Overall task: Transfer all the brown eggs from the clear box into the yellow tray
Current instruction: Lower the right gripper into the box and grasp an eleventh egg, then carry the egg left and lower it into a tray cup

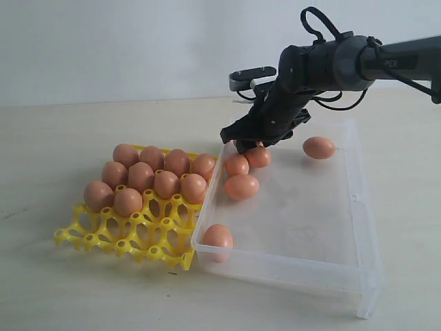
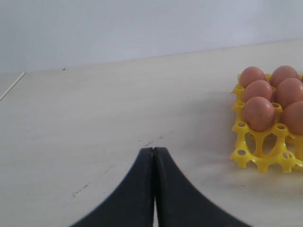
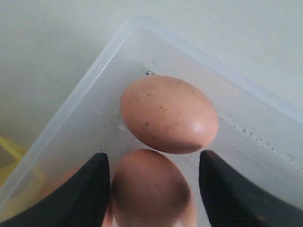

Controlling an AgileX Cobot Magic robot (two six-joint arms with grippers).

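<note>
Straddling one orange-brown egg [image 3: 147,194] in a corner of the clear plastic box [image 1: 362,200], the right gripper's [image 3: 154,156] black fingers [image 3: 90,189] stand apart, maybe brushing it. Beside that box, the bright yellow plastic tray [image 1: 114,243] holds ten more; the left gripper's [image 2: 154,153] fingers meet.

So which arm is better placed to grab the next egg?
Right. The right hand stands open around a brown egg inside the clear box; the left hand sits shut over the table, near the yellow tray.
</note>
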